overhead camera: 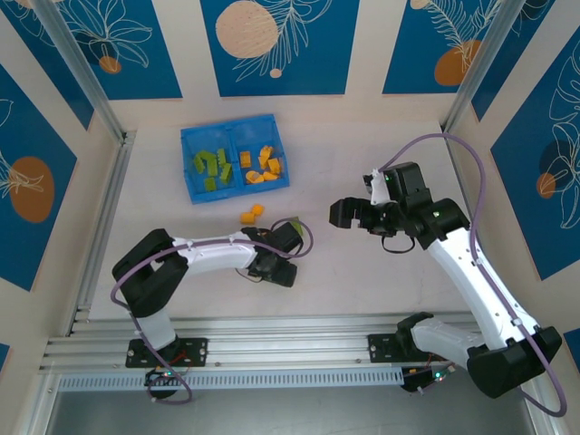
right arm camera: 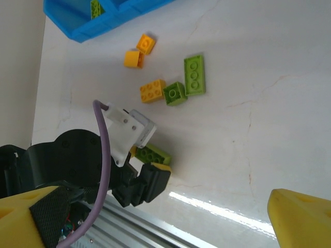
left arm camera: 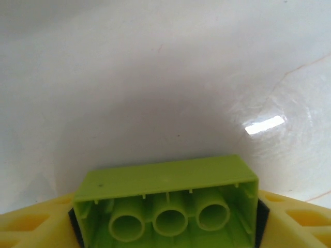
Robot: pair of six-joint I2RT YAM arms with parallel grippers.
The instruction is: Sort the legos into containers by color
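The left gripper [left arm camera: 165, 230] pinched a lime green lego brick [left arm camera: 165, 199] between its yellow fingers [left arm camera: 31, 230], hollow underside facing the wrist camera. Between it and the blue tray [overhead camera: 188, 168] lay three loose orange-yellow legos [right arm camera: 152, 90] and two green legos [right arm camera: 194, 75]. The tray held green bricks [overhead camera: 213, 168] in its left compartment and orange bricks [overhead camera: 265, 163] in the right. To the left gripper's right, well apart, the right gripper [overhead camera: 333, 215] hung with jaws spread wide, empty.

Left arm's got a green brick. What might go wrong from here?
The green brick is pinched only by its short ends in the left gripper, so it may slip during the carry. Loose orange bricks lie between it and the blue tray; a low path might scatter them.
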